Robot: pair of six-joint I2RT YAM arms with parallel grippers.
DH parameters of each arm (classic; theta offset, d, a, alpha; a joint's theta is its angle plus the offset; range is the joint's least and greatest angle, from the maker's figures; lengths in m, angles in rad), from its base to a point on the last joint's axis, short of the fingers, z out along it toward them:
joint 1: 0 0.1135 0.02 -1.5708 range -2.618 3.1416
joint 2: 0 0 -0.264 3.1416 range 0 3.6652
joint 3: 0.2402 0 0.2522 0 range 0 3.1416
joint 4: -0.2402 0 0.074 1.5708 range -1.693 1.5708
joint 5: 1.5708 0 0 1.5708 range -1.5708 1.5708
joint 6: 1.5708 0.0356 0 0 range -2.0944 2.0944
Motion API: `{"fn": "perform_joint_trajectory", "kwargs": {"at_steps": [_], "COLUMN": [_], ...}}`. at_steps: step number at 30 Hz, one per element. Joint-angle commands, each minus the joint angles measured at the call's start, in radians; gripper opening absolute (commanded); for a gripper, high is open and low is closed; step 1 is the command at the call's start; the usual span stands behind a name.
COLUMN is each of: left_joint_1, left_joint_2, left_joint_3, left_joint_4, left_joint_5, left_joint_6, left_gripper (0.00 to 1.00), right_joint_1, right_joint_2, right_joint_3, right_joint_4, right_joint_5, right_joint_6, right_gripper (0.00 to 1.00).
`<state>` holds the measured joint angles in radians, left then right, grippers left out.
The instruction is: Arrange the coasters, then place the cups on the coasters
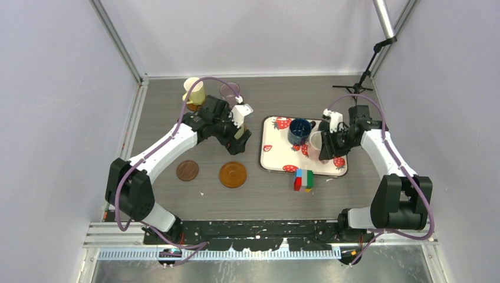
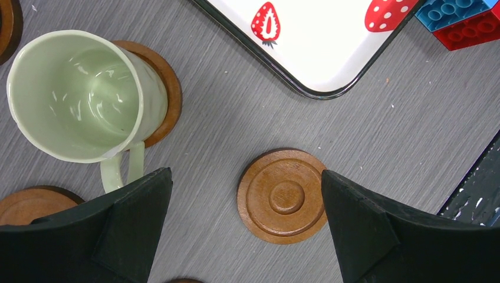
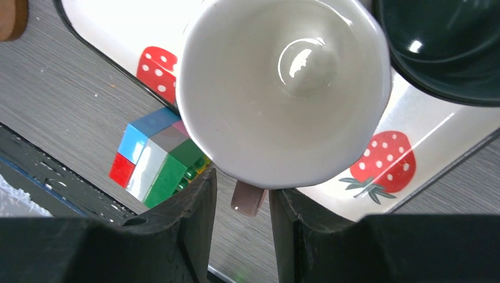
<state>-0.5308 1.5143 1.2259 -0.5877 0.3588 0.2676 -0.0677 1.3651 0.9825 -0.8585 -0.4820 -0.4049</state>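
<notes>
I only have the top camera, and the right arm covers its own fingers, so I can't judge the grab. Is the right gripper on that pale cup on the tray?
Observer: In the right wrist view, the right gripper straddles the handle of the pale cup, with a slight gap showing on one side, so it is not clamped.
Operator: What is under the left arm?
Observer: The left wrist view shows a light green cup standing on a coaster.
Operator: Is the left gripper holding anything?
Observer: No. The left gripper is wide open and empty, and a bare coaster lies between its fingers in that view.
</notes>
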Motion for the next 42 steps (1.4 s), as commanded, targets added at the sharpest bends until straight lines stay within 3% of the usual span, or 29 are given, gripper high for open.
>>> {"fn": "perform_joint_trajectory", "kwargs": {"at_steps": [1,12,20,33,42], "left_joint_1": [-0.001,-0.001,-0.001,0.0,-0.001], "left_joint_2": [-0.012,-0.005,-0.011,0.002,0.01], "left_joint_3": [0.003,0.014,0.016,0.023,0.026], "left_joint_4": [0.031,0.027,0.02,0.026,0.03], "left_joint_5": [0.013,0.023,0.026,0.024,0.031], "left_joint_6": [-0.016,-0.028,-0.029,-0.049,-0.066], "left_gripper": [1.0,1.0,1.0,1.0,1.0], "right_joint_1": [0.026,0.034,-0.012,-0.007,0.017], "right_joint_2": [-0.024,-0.087,-0.163,-0.187,-0.177], "right_joint_3": [0.008,0.03,0.06,-0.055,-0.097], "right_joint_4": [0.045,-0.032,-0.123,0.015,0.098], "right_joint_5": [-0.055,-0.022,0.05,0.195,0.182], "right_joint_6": [0.052,0.035,-0.064,-0.044,0.002], "right_gripper": [0.43,0.6,0.61,0.41,0.38]}}
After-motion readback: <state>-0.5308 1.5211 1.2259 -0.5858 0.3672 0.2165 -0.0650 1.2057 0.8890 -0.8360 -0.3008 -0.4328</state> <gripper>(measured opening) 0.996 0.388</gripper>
